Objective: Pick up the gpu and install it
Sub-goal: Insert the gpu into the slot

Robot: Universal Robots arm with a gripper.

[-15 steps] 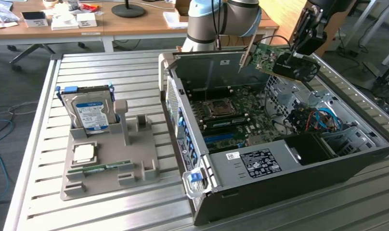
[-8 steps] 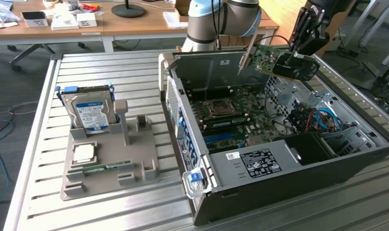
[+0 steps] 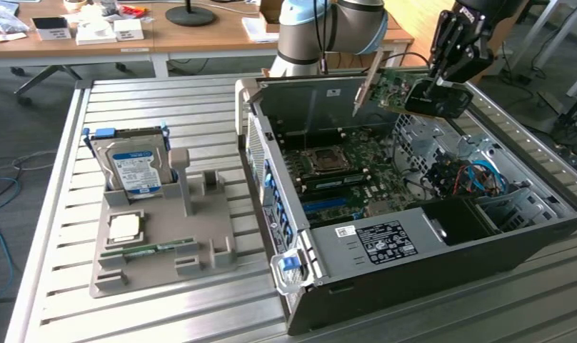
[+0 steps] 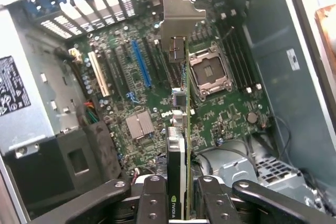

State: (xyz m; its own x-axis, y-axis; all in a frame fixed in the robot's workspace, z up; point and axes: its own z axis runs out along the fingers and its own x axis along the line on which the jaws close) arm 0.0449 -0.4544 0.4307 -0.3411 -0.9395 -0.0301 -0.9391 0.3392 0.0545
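Overhead, fingers (image 4: pixel 153 203) tight around the gpu (image 3: pixel 417 93) above the open case (image 3: pixel 441 250) on a slatted metal table (image 3: pixel 174 314), wooden desks (image 3: pixel 193 36) behind.

an open black metal computer case (image 3: pixel 441 271) lies on its side on the slatted aluminium bench (image 3: pixel 174 314), toward the exterior view's right. a green motherboard (image 3: pixel 350 175) lies flat on the case's floor, with a boxy grey power supply (image 3: pixel 388 239) at its near side. at the exterior view's left of the case, a grey plastic parts holder (image 3: pixel 208 246) sits on the bench. in it, a silver hard drive with blue-white label (image 3: pixel 136 168) stands upright at the far end, a square silver processor chip (image 3: pixel 125 227) lies flat nearer, and a narrow green memory stick (image 3: pixel 160 248) lies nearer still. the green circuit-board gpu card (image 3: pixel 403 86) hangs on edge above the case's far side, clear of the motherboard, clamped in the black tool (image 3: pixel 453 71). a wooden desk (image 3: pixel 203 39) stands behind the bench.
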